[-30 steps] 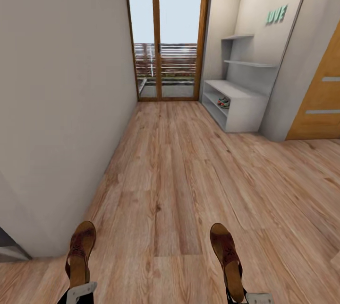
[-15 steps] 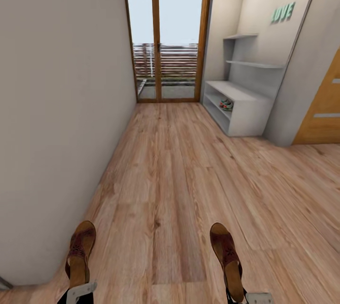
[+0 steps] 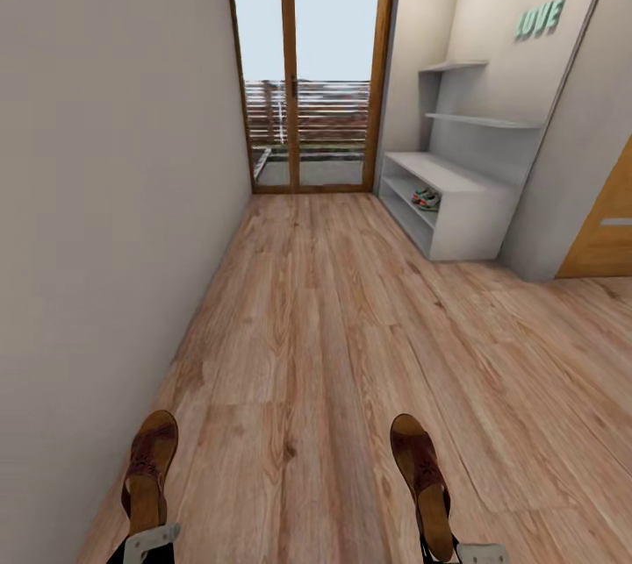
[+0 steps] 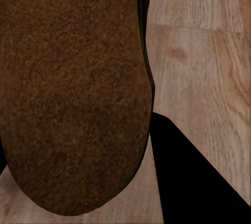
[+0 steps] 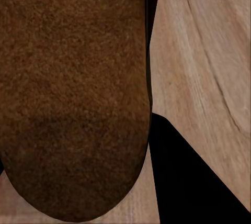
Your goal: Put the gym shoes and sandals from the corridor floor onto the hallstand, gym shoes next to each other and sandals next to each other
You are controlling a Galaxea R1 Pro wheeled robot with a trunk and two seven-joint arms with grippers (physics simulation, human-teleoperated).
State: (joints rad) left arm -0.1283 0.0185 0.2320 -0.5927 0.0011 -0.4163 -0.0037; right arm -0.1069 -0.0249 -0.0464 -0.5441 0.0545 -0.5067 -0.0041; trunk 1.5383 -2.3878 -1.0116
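corridor floor (image 3: pixel 333 327) runs ahead; hallstand (image 3: pixel 456 204), gym shoes (image 3: pixel 426 196) shelved, looms nearer than before. left gripper (image 3: pixel 145 542) and right gripper (image 3: pixel 456 553) each clamp a sandal (image 3: pixel 147 469) (image 3: pixel 423 476); delivery remains.

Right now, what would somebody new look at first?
Probably the two brown sandals, the left sandal held up at the bottom left and the right sandal at the bottom right, above the wood-plank floor. Next, the glass door at the corridor's end, and the light-grey shoe rack to its right, with gym shoes on a low shelf.
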